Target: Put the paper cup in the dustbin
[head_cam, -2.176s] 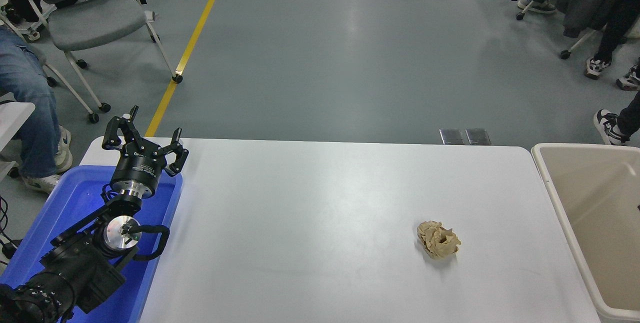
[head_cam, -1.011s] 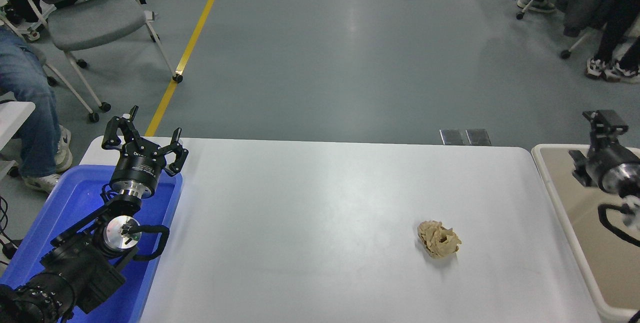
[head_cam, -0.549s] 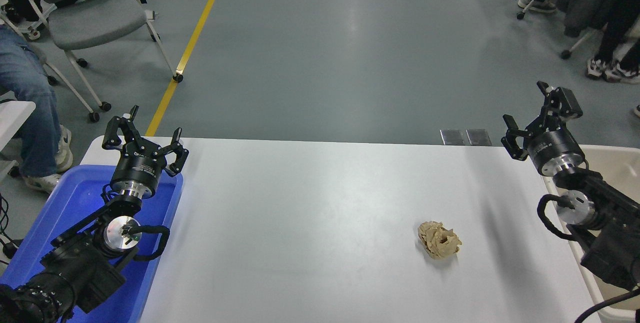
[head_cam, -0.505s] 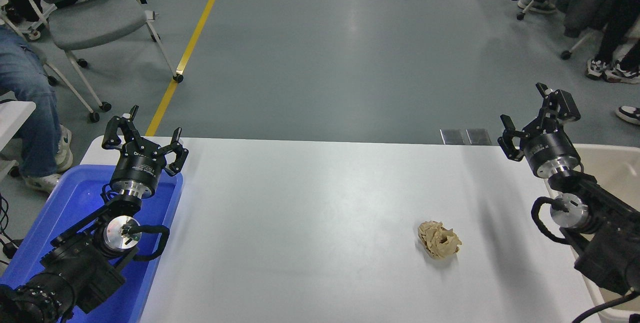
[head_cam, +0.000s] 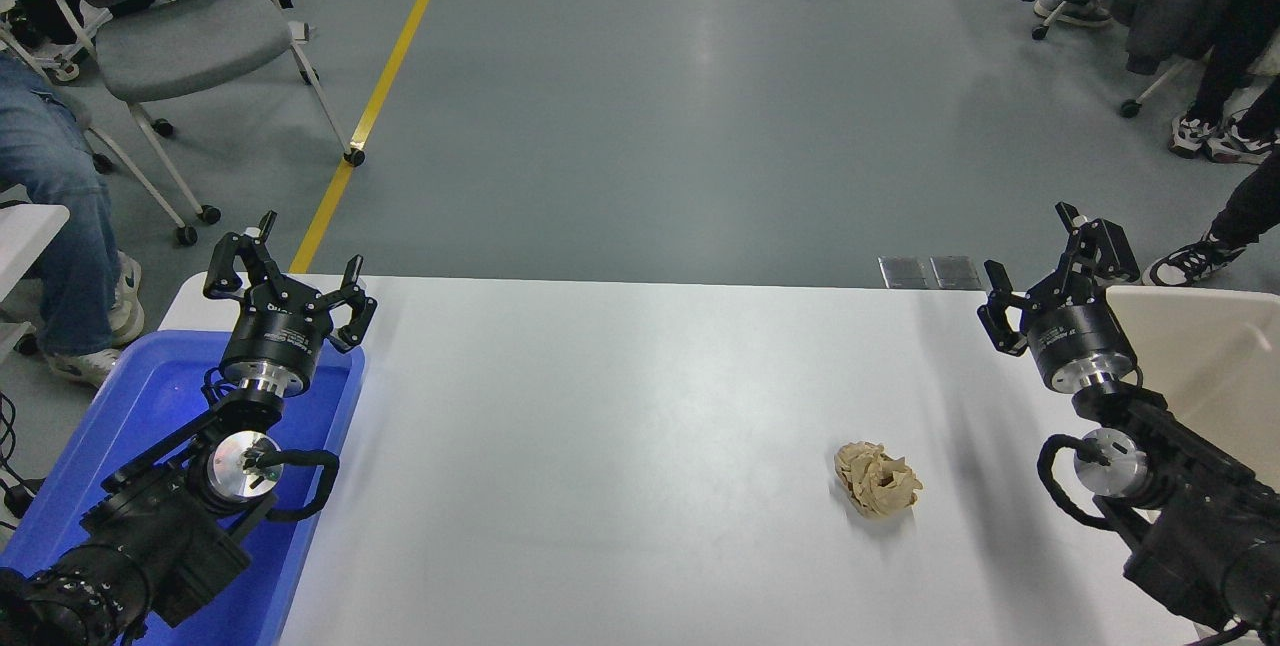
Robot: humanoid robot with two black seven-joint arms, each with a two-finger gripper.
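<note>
The paper cup is not in view. The beige dustbin [head_cam: 1215,351] stands at the table's right end, partly behind my right arm. My right gripper [head_cam: 1055,266] is open and empty, raised over the table's far right corner, beside the dustbin's left rim. My left gripper [head_cam: 288,276] is open and empty, parked at the lower left over the blue tray's far end.
A crumpled tan paper ball [head_cam: 877,479] lies on the white table [head_cam: 620,446], right of centre. A blue plastic tray [head_cam: 150,426] sits at the left under the left arm. Chairs and seated people's legs stand beyond the table's far corners.
My right arm has come in from the right edge over the dustbin and moved left and nearer, its gripper now over the table's far right corner. The left arm and paper ball have not moved.
</note>
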